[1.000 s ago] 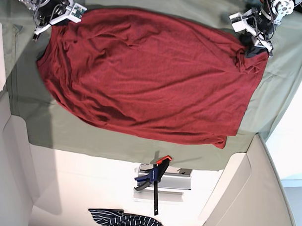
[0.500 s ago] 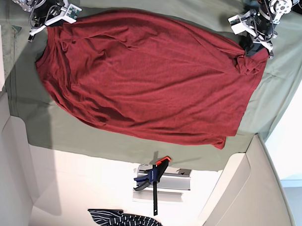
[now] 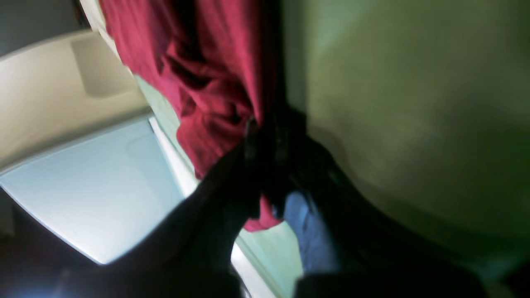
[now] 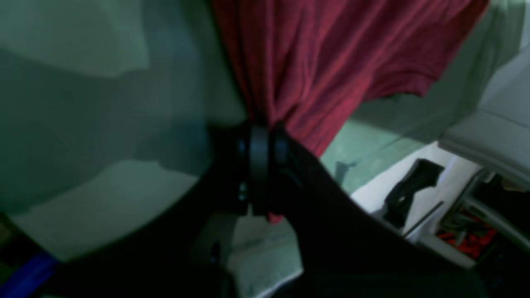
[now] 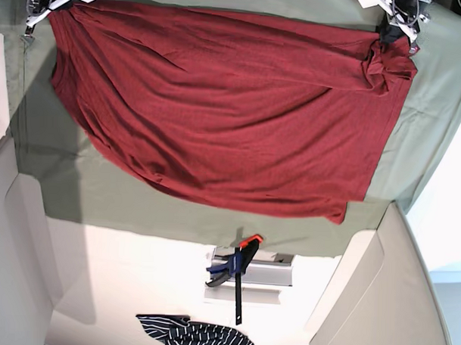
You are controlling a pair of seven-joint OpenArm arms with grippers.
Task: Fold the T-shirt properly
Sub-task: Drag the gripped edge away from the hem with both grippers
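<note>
A: How did the left gripper (image 3: pixel 267 136) stand?

B: Its jaws were pressed together on a bunched fold of the red T-shirt (image 5: pixel 225 112). The wrist view showed the fabric gathered into the pinch and falling away from it.

A: And the right gripper (image 4: pixel 258 132)?

B: It was likewise closed on the shirt. A thin edge of fabric was nipped between the jaws, with a small tail poking out behind them.

A: Where did the shirt lie from the two of them?

B: Both pinches sat at the top of the base view, one at each upper corner of the shirt, well apart. The held edge ran between them across the green cloth (image 5: pixel 437 111). The body of the shirt spread away from that line toward the near side of the table, and its free edge slanted over the cloth.

A: So the long axis?

B: It ran across the table, from gripper to gripper. The free edge reached farthest below the left gripper, ending in a corner near the cloth's border.

A: What did that mean for the move?

B: Probably the held edge had to be drawn away from the free edge, with both arms moving together. Which end was the hem could not be told.
</note>
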